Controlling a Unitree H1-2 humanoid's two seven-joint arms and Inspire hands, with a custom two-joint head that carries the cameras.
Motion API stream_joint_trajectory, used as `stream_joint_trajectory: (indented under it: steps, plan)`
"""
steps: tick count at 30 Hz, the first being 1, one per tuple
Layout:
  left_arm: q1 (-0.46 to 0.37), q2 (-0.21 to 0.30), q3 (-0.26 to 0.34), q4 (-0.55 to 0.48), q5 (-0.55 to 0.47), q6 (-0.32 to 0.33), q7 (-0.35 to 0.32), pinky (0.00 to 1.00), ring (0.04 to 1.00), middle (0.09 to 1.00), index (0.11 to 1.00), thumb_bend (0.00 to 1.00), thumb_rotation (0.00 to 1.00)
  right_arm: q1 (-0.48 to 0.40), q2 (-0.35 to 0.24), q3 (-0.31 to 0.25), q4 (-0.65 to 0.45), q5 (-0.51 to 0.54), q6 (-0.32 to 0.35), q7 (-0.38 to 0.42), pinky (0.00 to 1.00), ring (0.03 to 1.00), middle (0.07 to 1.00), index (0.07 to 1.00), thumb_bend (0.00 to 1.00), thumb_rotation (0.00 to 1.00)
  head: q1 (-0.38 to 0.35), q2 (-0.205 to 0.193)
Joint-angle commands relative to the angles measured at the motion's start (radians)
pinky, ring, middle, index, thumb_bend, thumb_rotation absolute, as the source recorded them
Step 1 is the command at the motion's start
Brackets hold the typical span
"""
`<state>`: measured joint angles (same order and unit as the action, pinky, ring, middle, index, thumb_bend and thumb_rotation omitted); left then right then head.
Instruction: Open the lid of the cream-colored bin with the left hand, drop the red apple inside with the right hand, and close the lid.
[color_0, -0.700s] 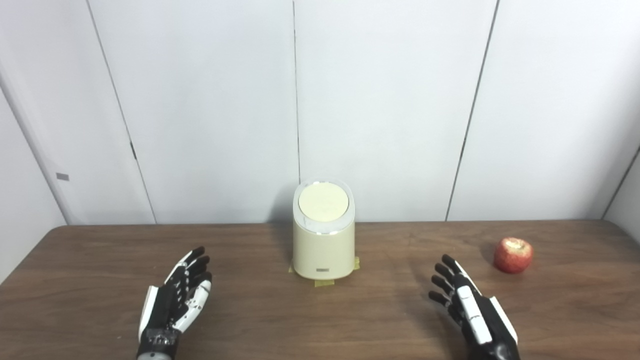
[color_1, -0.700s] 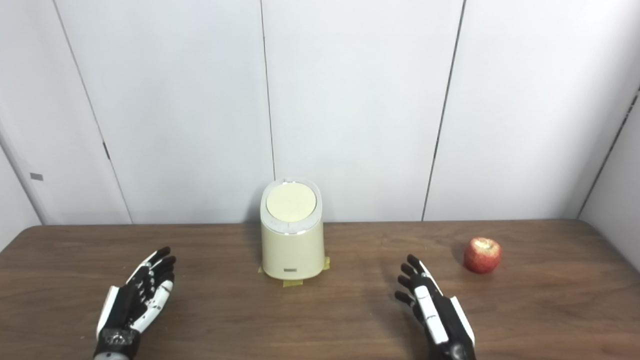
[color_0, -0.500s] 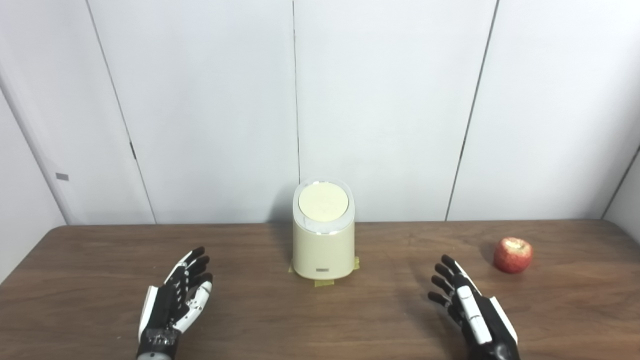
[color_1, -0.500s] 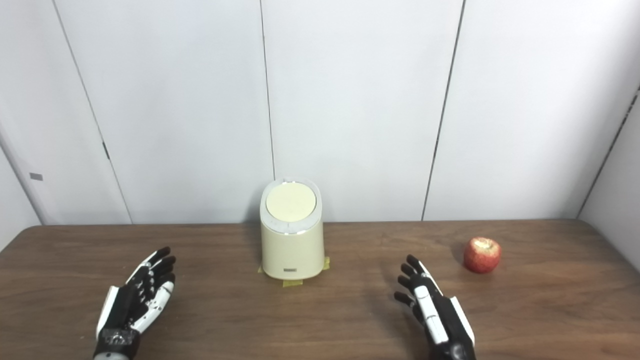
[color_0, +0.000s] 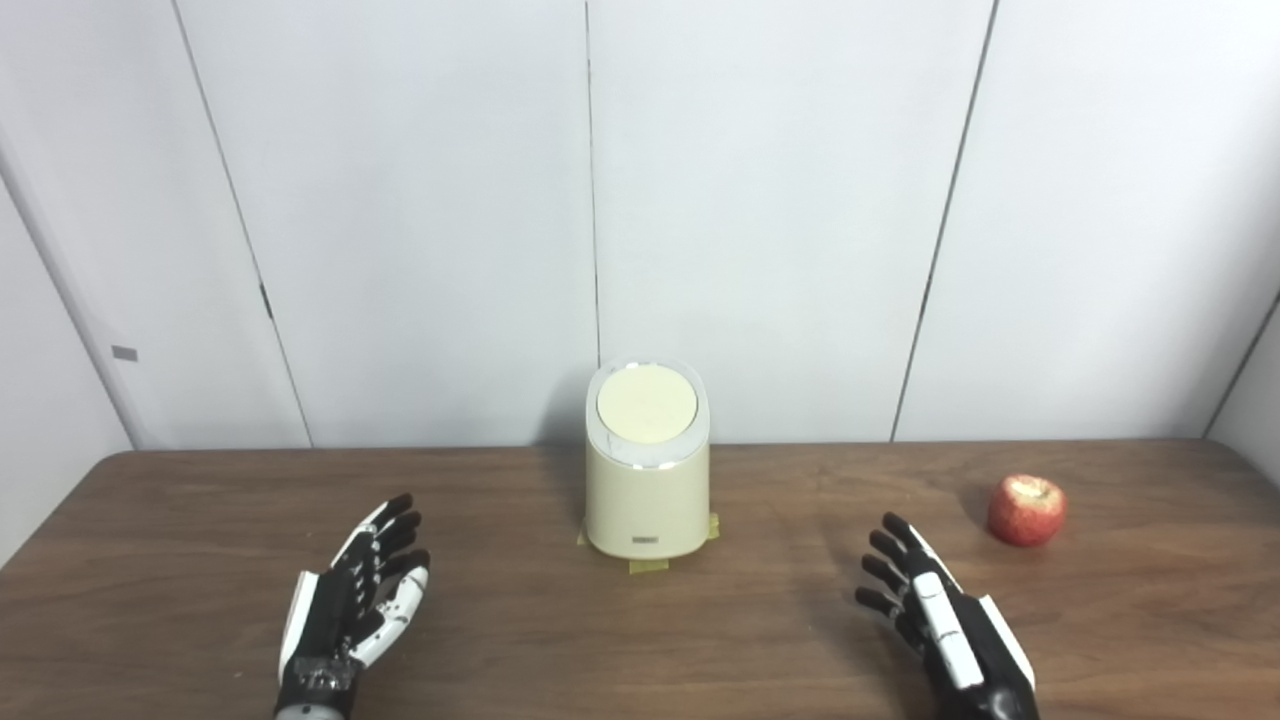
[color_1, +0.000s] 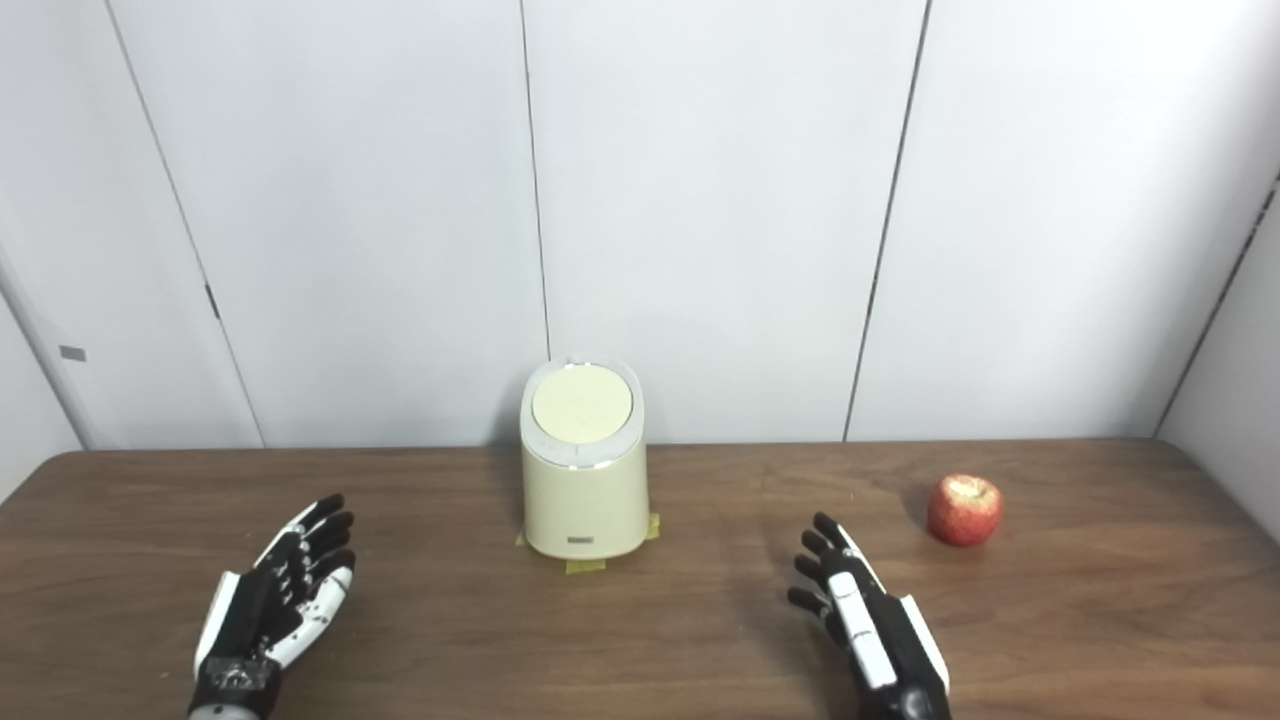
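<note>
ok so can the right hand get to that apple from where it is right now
Probably yes. The right hand is open and holds nothing, and the red apple sits apart on the table, further back and to its right. Only bare wood lies between them; the bin stands well off to the left.

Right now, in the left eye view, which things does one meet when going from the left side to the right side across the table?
left hand → cream-colored bin, lid closed → right hand → red apple
</note>
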<state>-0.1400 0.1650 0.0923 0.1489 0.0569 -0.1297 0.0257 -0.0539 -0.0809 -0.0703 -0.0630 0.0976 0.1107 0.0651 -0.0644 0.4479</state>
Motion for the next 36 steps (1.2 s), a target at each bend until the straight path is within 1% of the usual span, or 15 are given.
stream_joint_trajectory:
  steps: [1, 6, 12, 14, 15, 17, 19, 23, 28, 31, 32, 34, 36]
  plan:
    - [0.047, -0.005, -0.005, 0.054, 0.007, -0.016, 0.007, 0.84, 0.866, 0.855, 0.886, 0.23, 0.26, -0.038, -0.004, -0.004, -0.034, 0.005, -0.022, -0.001, 0.81, 0.902, 0.925, 0.927, 0.51, 0.87, -0.001, 0.001]
    - [0.048, -0.005, -0.006, 0.049, 0.014, -0.010, 0.010, 0.85, 0.867, 0.851, 0.884, 0.23, 0.29, -0.038, -0.007, -0.003, -0.029, 0.004, -0.031, 0.002, 0.80, 0.898, 0.923, 0.930, 0.53, 0.88, -0.002, 0.001]
    - [0.054, -0.004, -0.006, 0.041, 0.009, -0.013, 0.006, 0.84, 0.865, 0.853, 0.887, 0.23, 0.28, -0.035, -0.005, -0.005, -0.036, 0.006, -0.022, -0.001, 0.81, 0.900, 0.923, 0.930, 0.51, 0.87, -0.002, 0.004]
    - [0.056, -0.004, -0.006, 0.038, 0.012, -0.016, 0.008, 0.84, 0.863, 0.850, 0.885, 0.25, 0.28, -0.033, -0.004, -0.005, -0.042, 0.005, -0.017, -0.003, 0.81, 0.901, 0.923, 0.928, 0.52, 0.87, -0.001, 0.005]
    - [0.056, -0.005, -0.006, 0.037, 0.013, -0.019, 0.010, 0.84, 0.860, 0.848, 0.884, 0.25, 0.27, -0.032, -0.003, -0.005, -0.047, 0.004, -0.012, -0.005, 0.81, 0.900, 0.923, 0.929, 0.52, 0.87, -0.001, 0.006]
    - [0.057, -0.006, -0.005, 0.035, 0.013, -0.023, 0.012, 0.83, 0.853, 0.848, 0.884, 0.26, 0.22, -0.031, -0.002, -0.005, -0.052, 0.005, -0.006, -0.006, 0.81, 0.899, 0.922, 0.929, 0.52, 0.87, 0.000, 0.007]
    - [0.058, -0.007, -0.006, 0.033, 0.019, -0.022, 0.016, 0.82, 0.848, 0.845, 0.881, 0.26, 0.21, -0.032, -0.003, -0.007, -0.048, 0.010, -0.010, -0.003, 0.81, 0.901, 0.924, 0.930, 0.52, 0.86, 0.001, 0.008]
    - [0.056, -0.010, -0.005, 0.033, 0.020, -0.018, 0.019, 0.83, 0.845, 0.840, 0.878, 0.27, 0.25, -0.035, -0.007, -0.009, -0.038, 0.010, -0.019, -0.001, 0.81, 0.902, 0.925, 0.931, 0.52, 0.87, 0.004, 0.007]
    - [0.053, -0.014, 0.004, 0.038, 0.001, -0.016, 0.011, 0.82, 0.845, 0.844, 0.885, 0.26, 0.24, -0.039, -0.006, -0.009, -0.031, 0.017, -0.025, 0.003, 0.81, 0.903, 0.927, 0.935, 0.53, 0.86, 0.003, 0.003]
    - [0.048, -0.011, 0.009, 0.039, -0.008, -0.008, 0.005, 0.83, 0.849, 0.850, 0.893, 0.26, 0.29, -0.038, -0.006, -0.009, -0.023, 0.018, -0.035, 0.003, 0.81, 0.906, 0.932, 0.942, 0.53, 0.87, 0.002, -0.002]
    - [0.047, -0.007, 0.007, 0.033, -0.003, -0.001, 0.005, 0.83, 0.849, 0.850, 0.896, 0.28, 0.31, -0.038, -0.006, -0.011, -0.017, 0.022, -0.040, 0.005, 0.82, 0.907, 0.932, 0.943, 0.53, 0.87, 0.002, -0.002]
    - [0.042, -0.002, 0.002, 0.000, 0.024, 0.031, 0.014, 0.82, 0.845, 0.847, 0.898, 0.37, 0.33, -0.040, -0.007, -0.013, -0.008, 0.025, -0.045, 0.006, 0.82, 0.907, 0.932, 0.944, 0.53, 0.86, 0.003, -0.002]
    - [0.032, -0.003, -0.003, -0.064, 0.043, 0.101, 0.015, 0.84, 0.830, 0.830, 0.886, 0.49, 0.28, -0.041, -0.004, -0.016, -0.011, 0.026, -0.035, 0.000, 0.82, 0.907, 0.930, 0.941, 0.53, 0.86, 0.004, -0.002]
